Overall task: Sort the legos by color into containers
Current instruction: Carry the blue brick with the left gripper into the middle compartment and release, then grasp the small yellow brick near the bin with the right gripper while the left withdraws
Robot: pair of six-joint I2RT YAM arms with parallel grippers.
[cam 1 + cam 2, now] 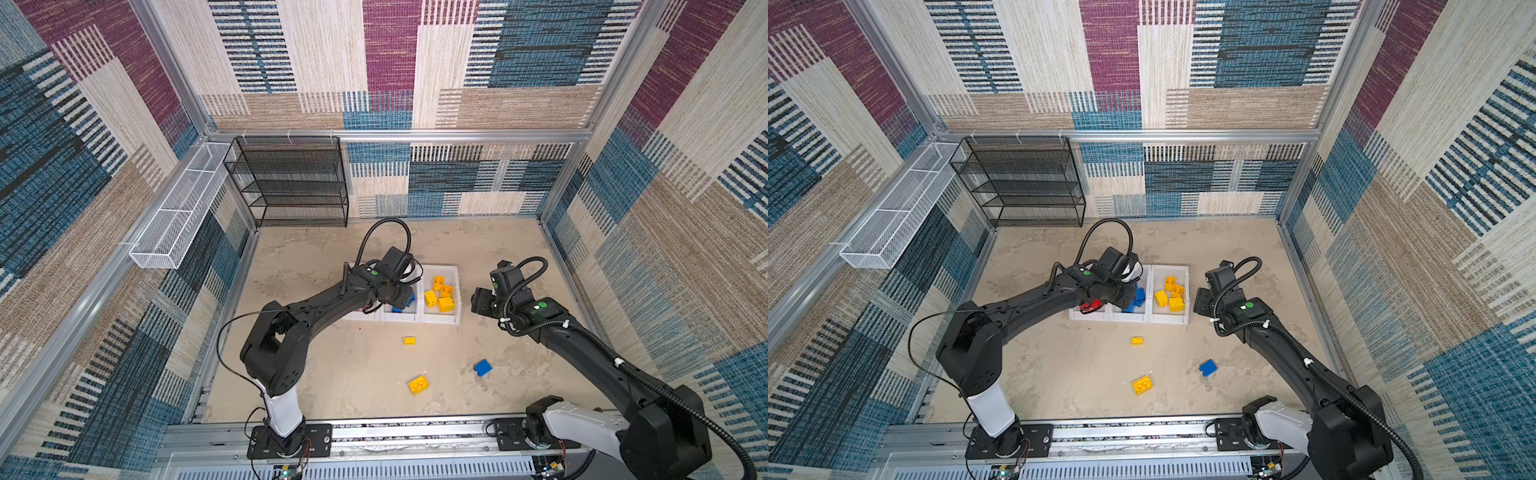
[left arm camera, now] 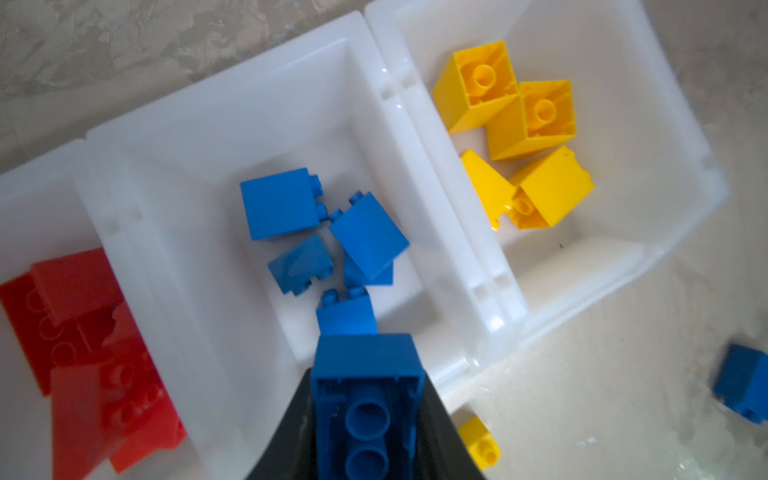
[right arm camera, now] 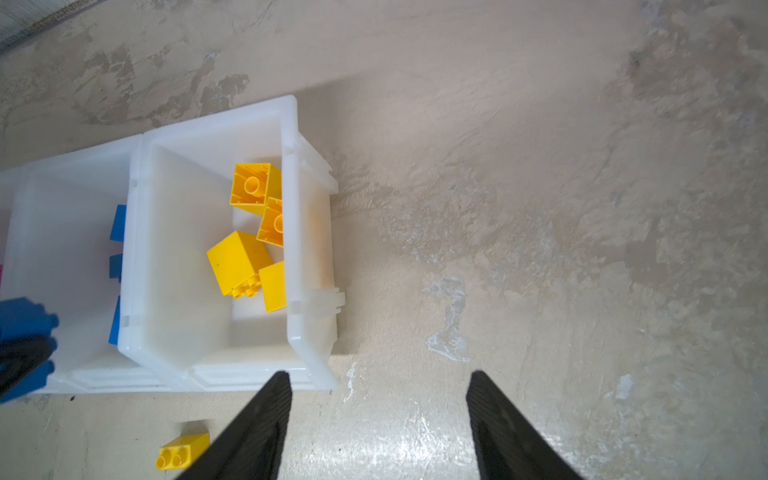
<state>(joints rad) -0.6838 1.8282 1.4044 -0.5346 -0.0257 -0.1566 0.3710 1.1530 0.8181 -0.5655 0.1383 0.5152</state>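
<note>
Legos are mostly sorted, and one more is in the claw: the left gripper is closed tight on a blue brick, whose hollow underside faces the wrist camera. It hangs over the middle bin of the three white containers, near the front wall of that bin. Under it lie about five blue bricks. On one side of this bin the red bricks lie in the red bin; on the other side four yellow bricks lie in the yellow bin. The right gripper stands open and empty above the bare table, just beside the yellow bin. I judge that letting go of the held brick is the step in hand. After that, three pieces are left on the table, seen in both top views: a small yellow brick, a bigger yellow brick and a loose blue brick, all apart from the bins.
</note>
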